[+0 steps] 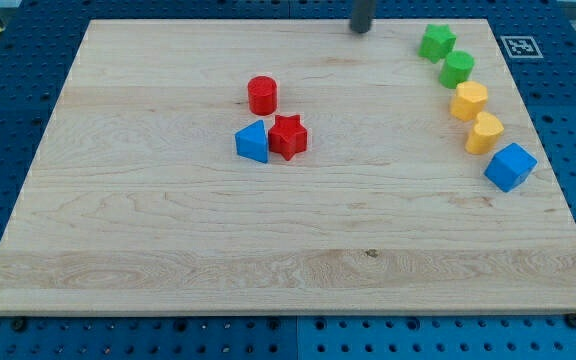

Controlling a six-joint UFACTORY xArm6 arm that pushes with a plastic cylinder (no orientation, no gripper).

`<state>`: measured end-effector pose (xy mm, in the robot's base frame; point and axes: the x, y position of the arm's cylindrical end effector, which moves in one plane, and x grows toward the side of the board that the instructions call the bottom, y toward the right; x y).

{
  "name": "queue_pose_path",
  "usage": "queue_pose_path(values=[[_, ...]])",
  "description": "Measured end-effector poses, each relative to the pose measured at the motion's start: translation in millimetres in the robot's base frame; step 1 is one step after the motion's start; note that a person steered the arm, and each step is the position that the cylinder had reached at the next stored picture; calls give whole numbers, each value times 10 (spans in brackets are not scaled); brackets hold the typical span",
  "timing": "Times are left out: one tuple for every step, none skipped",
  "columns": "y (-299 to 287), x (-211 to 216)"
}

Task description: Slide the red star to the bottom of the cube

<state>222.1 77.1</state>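
The bare tip (361, 30) touches nothing at the board's top edge, so the approach is only beginning: it must reach the red star (288, 136), beside the blue triangle (253, 142), and push it toward four o'clock, below the blue cube (510, 166).

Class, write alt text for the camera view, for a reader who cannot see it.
A wooden board holds a red star touching a blue triangular block near the middle, with a red cylinder just above. Along the view's right run two green blocks, two yellow blocks and a blue cube. My tip sits at the view's top, far from every block.
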Motion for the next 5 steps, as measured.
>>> queue_pose_path(values=[[-551, 533], [-952, 684], [-1085, 731], [-1340, 957], [-1316, 1203]])
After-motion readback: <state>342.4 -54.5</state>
